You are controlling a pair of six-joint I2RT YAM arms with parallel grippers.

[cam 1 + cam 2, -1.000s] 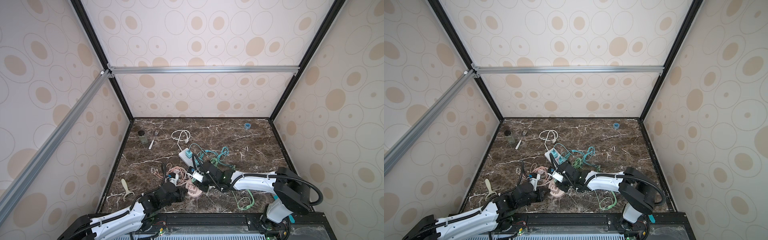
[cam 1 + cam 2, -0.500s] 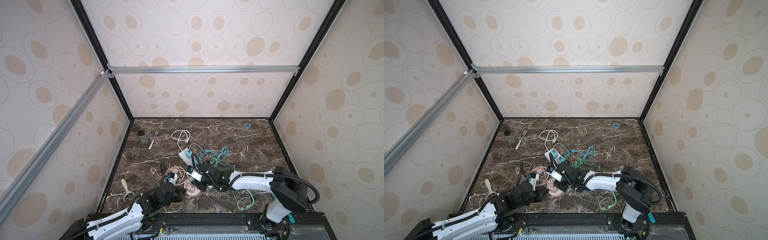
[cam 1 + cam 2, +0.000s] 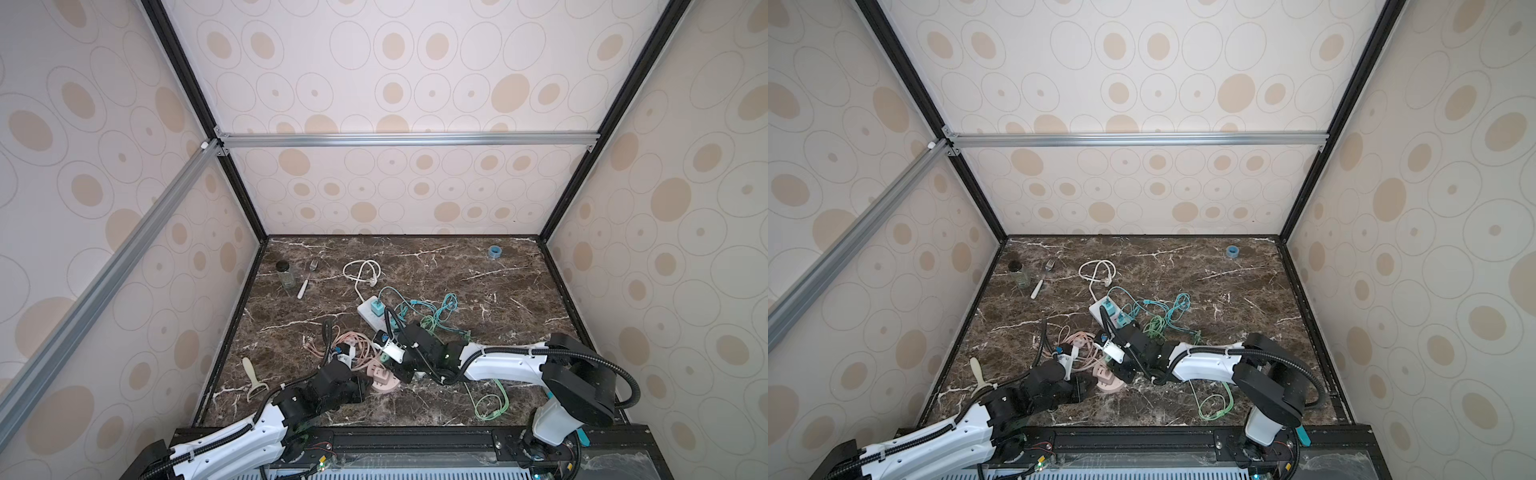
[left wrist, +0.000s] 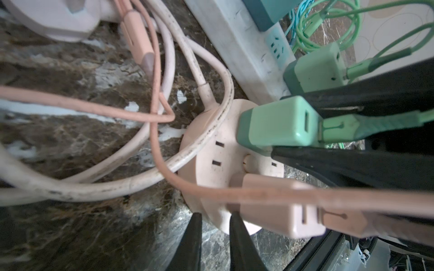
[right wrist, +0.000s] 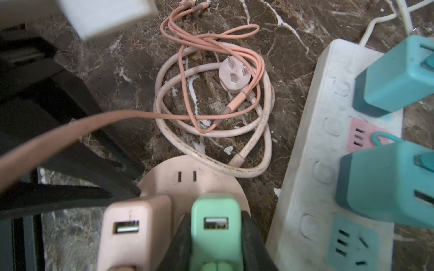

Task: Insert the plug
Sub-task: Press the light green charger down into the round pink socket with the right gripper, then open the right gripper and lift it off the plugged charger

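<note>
A mint-green plug (image 5: 215, 225) is held between the fingers of my right gripper (image 5: 216, 228), which is shut on it. Its dark base rests against the face of the round pink socket (image 4: 218, 152), and no prongs show. A pink charger (image 4: 277, 211) stands in the same socket beside it. My left gripper (image 4: 216, 225) is low at the socket's near rim, its fingers (image 4: 195, 237) a narrow gap apart with bare floor between them. In both top views the two grippers meet over the socket (image 3: 384, 380) (image 3: 1111, 380) near the front.
A white power strip (image 5: 328, 140) with two teal chargers (image 5: 394, 77) lies right beside the socket. A pink cable coil (image 5: 211, 112) with a three-pin plug (image 5: 234, 77) lies behind it. Green cable (image 3: 490, 403), a peeler (image 3: 253, 378), jar (image 3: 286, 274), fork (image 3: 306, 278) and tape roll (image 3: 494, 251) are scattered about.
My left gripper's jaws have parted slightly from shut. Both arms stay almost where they were, and the right still holds the green plug on the socket.
</note>
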